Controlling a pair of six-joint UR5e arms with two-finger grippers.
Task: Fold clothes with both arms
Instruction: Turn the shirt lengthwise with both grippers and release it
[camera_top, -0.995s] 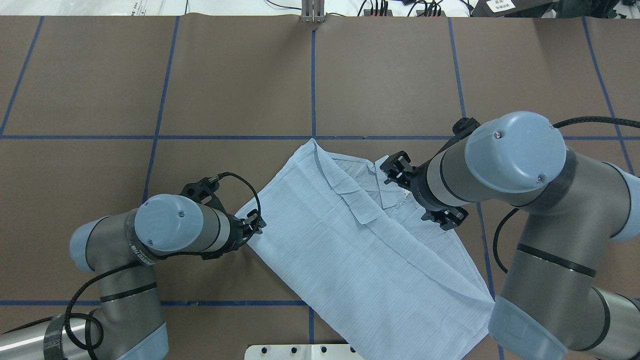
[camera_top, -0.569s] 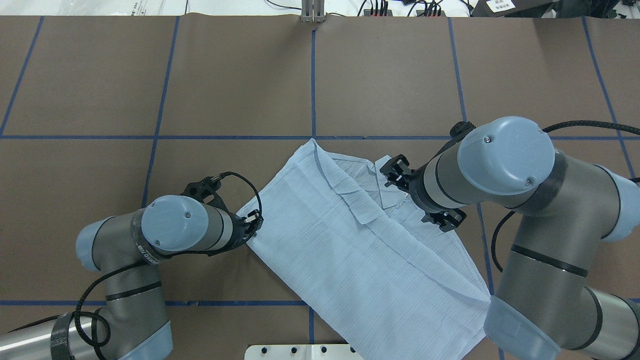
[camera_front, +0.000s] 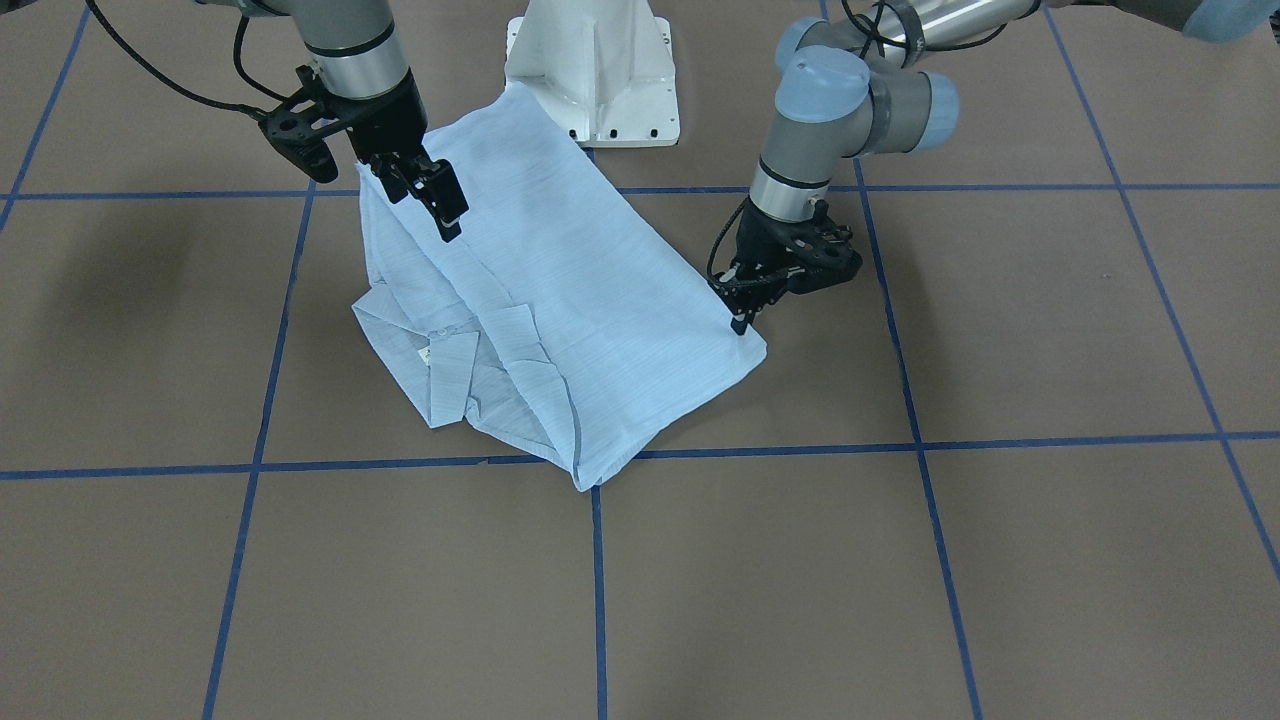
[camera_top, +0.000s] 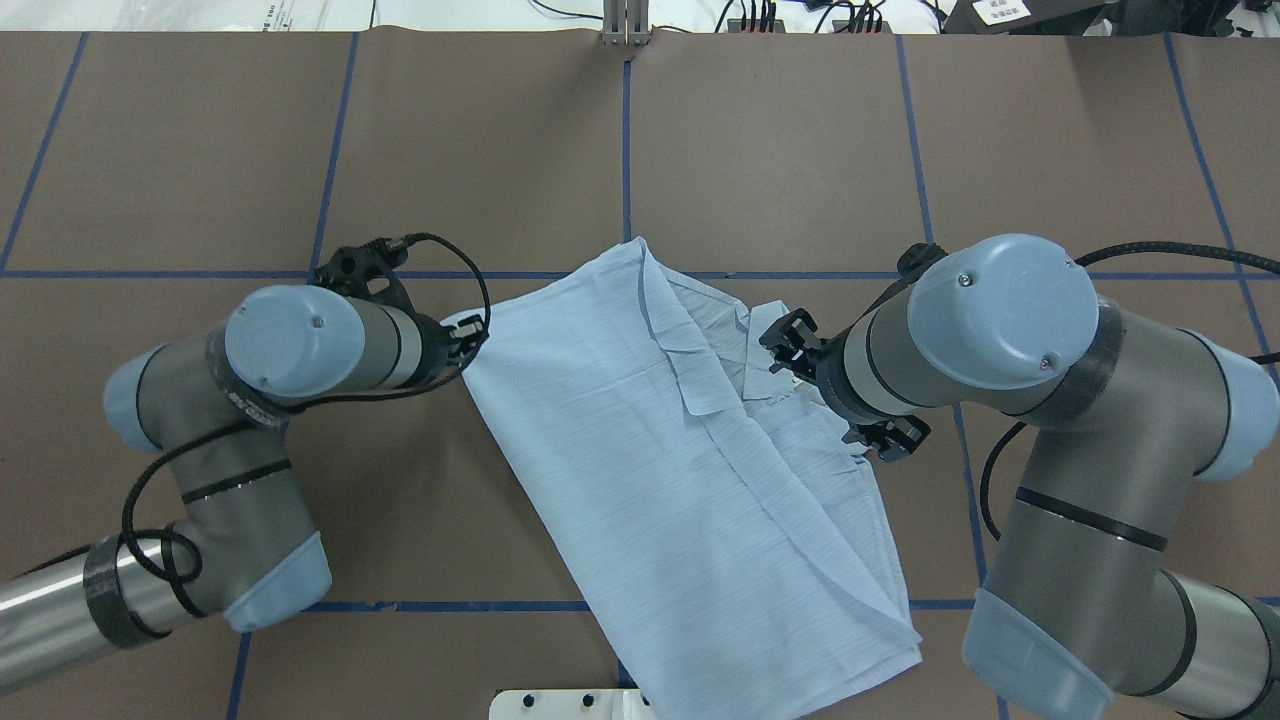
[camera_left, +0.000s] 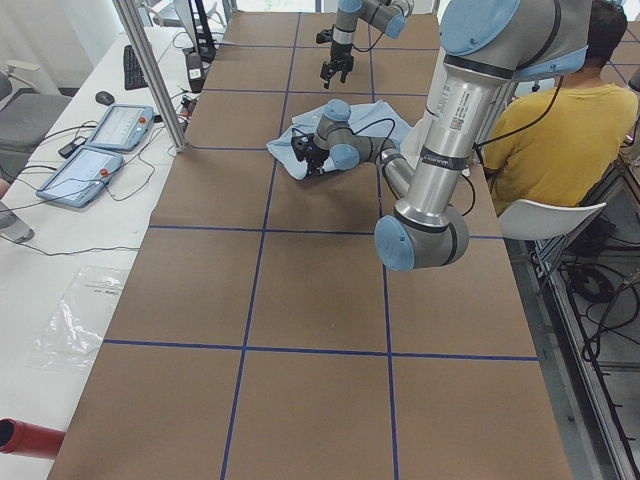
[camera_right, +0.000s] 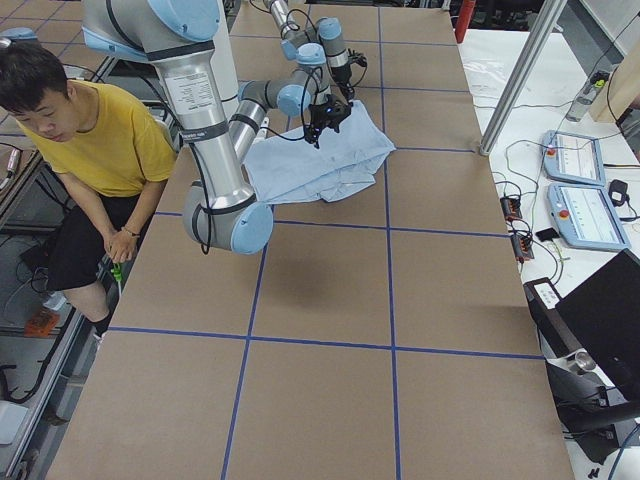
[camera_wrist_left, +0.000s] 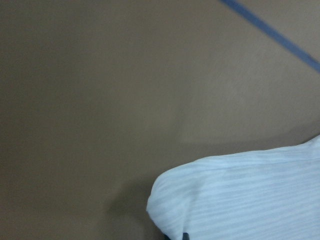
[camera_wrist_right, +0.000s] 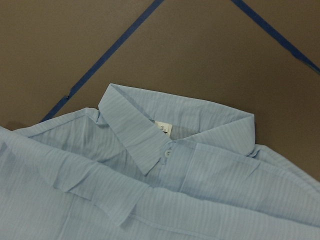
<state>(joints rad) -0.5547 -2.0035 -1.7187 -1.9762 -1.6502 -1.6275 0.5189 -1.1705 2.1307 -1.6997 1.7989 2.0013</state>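
Newly dragged toward eleven o'clock, the shirt (camera_top: 680, 470) is being pinched by the left tool (camera_top: 468, 337); right tool is open and empty; cloth best kept taut.

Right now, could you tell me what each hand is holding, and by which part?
The left hand pinches the shirt by an outer corner. The right hand is over it near the collar; it holds nothing.

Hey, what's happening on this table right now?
A two-armed robot is folding a light-blue shirt on the brown table. The left gripper pinches one corner of it; the right gripper sits at the opposite side edge, and is not gripping the cloth. The shirt lies partly folded, collar showing.
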